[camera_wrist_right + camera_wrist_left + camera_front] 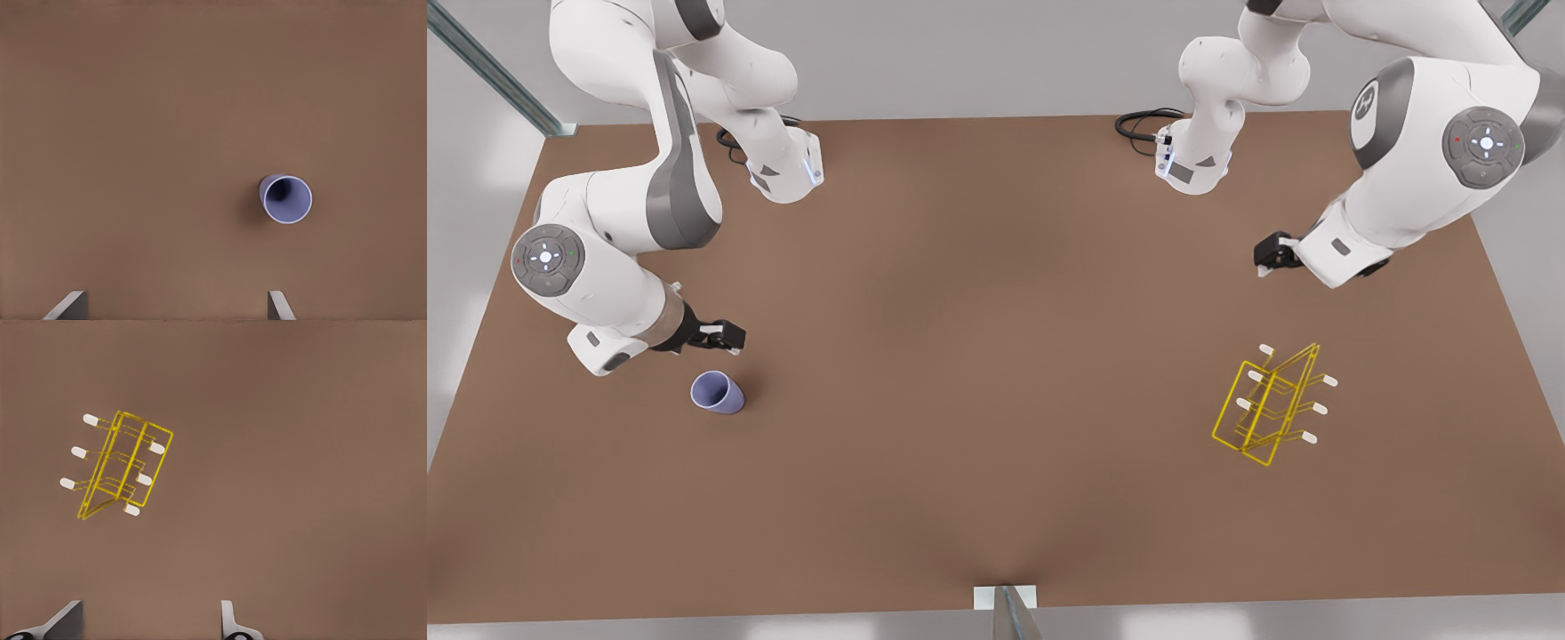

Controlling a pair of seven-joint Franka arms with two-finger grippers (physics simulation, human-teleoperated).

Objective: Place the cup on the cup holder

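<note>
The small lavender-blue cup [718, 392] [287, 198] stands on the brown table at the front view's left, its mouth facing up. Just behind it hovers my right gripper [725, 336] [175, 307], open and holding nothing. The yellow wire cup holder [1272, 404] [123, 467] with white-tipped pegs on both sides stands on the table at the front view's right. My left gripper [1272, 253] [150, 623] hangs above the table behind the holder, open with nothing in it.
Both arm bases [787, 173] [1193, 164] with black cables sit at the table's back edge. A metal post on a white plate [1007, 604] stands at the middle of the front edge. Bare brown table [996, 373] lies between cup and holder.
</note>
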